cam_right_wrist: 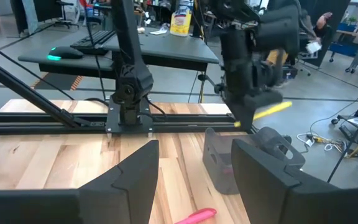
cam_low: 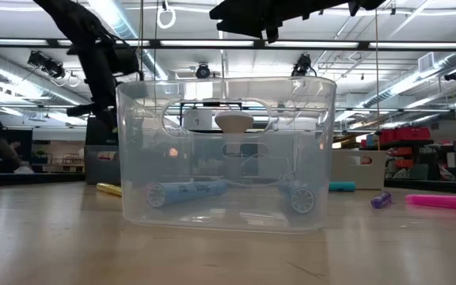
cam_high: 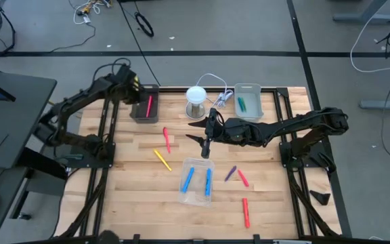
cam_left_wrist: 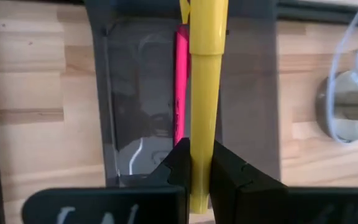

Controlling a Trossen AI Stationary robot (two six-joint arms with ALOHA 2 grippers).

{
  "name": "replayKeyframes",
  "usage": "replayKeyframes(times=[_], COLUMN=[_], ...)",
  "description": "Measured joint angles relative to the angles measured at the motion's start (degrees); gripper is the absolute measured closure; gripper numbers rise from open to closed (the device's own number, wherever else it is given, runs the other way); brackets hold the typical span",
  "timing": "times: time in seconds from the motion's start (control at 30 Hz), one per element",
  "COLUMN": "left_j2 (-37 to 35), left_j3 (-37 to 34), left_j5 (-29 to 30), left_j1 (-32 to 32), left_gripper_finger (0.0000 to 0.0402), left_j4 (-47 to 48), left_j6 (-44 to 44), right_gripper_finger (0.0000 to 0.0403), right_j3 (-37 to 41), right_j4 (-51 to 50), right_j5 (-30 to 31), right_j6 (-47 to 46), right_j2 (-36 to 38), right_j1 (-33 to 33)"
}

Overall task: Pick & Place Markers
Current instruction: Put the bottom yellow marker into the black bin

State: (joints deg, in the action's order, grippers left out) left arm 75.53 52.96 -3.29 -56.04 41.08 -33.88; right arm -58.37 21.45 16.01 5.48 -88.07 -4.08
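My left gripper point(cam_high: 141, 96) hangs over the dark tray point(cam_high: 144, 108) at the table's far left and is shut on a yellow marker point(cam_left_wrist: 204, 93). A pink marker point(cam_left_wrist: 180, 87) lies in that tray. My right gripper point(cam_high: 205, 141) is open above the table's middle, just beyond the clear tray point(cam_high: 197, 181), which holds two blue markers point(cam_low: 184, 191). Loose on the wood lie a red marker point(cam_high: 166, 139), a yellow one point(cam_high: 162, 160), a purple one point(cam_high: 230, 173) and two more red ones point(cam_high: 246, 212). A green marker lies in the grey tray point(cam_high: 248, 100). My left gripper pinches the yellow marker between its two fingers point(cam_left_wrist: 182, 165), near one end of the barrel point(cam_left_wrist: 200, 152). The fingers come from above and lie across the marker. It is lifted clear over the dark tray, and its long free part point(cam_right_wrist: 272, 110) sticks out sideways, about level.
A white round lamp-like stand point(cam_high: 196, 102) with a cable sits between the dark and grey trays at the far edge. Black frame rails point(cam_high: 107, 169) run along the table's left and right sides. Bare wood shows at the near left of the table.
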Motion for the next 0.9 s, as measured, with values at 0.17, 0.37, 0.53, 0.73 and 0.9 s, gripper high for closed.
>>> replayKeyframes(times=[0.17,0.37,0.53,0.73,0.9], left_j2=[6.4,11.3,14.7,17.6,18.6], left_j3=[0.7,0.7,0.7,0.7,0.7], left_j5=[0.5,2.5,3.1,3.2,2.8], left_j1=[0.0,0.7,0.8,1.3,1.3], left_gripper_finger=[0.0369,0.0369,0.0369,0.0369,0.0363], left_j4=[0.6,0.5,0.4,-0.7,-0.9], left_j6=[-1.3,-1.9,-3.0,-3.0,-2.6], right_gripper_finger=[0.0199,0.0199,0.0199,0.0199,0.0199], right_j3=[0.0,0.0,0.0,0.0,0.0], right_j4=[0.0,0.0,-0.1,-0.1,-0.2], right_j5=[0.0,0.0,0.0,0.0,0.0], right_j6=[0.0,0.8,1.0,1.0,1.0], right_j2=[0.0,0.0,0.0,0.0,0.0], right_j1=[0.0,0.0,0.0,0.0,0.0])
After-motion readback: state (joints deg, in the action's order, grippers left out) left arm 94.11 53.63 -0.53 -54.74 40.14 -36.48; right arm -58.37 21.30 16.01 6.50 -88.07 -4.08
